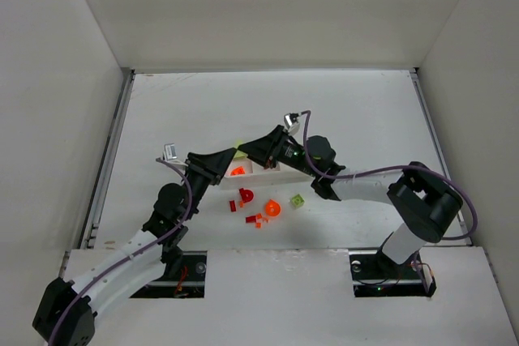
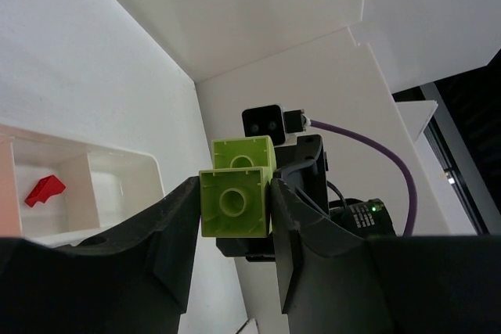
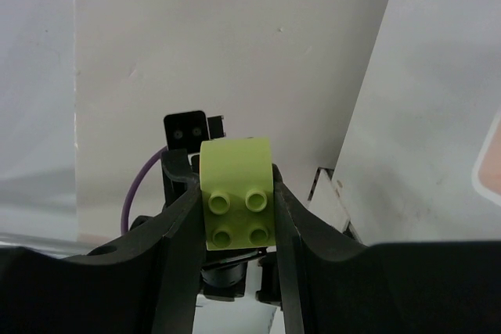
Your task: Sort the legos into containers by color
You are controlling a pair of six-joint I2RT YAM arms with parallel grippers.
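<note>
Bench [image 1: 365, 119] under white walls, with the left arm [image 1: 154, 220] and right arm [image 1: 418, 204] meeting over the white tray of containers [image 1: 261, 173], where one compartment holds a red piece [image 2: 45, 190]. The right end effector [image 3: 236, 220] pinches a lime-green lego [image 3: 236, 193] by the tray's far side. The left end effector [image 2: 235, 220] presses both sides of the same brick. Loose red and orange legos [image 1: 258, 208] lie just near of the tray.

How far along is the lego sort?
Early. Done: one red plastic piece and, seemingly, an orange one lie in compartments of the white plastic tray. In hand: left tool and right tool both clamp a yellow-green plastic brick beside the tray. To do: a loose red piece, a round orange piece and a yellow-green piece on the table, plus smaller bits.
</note>
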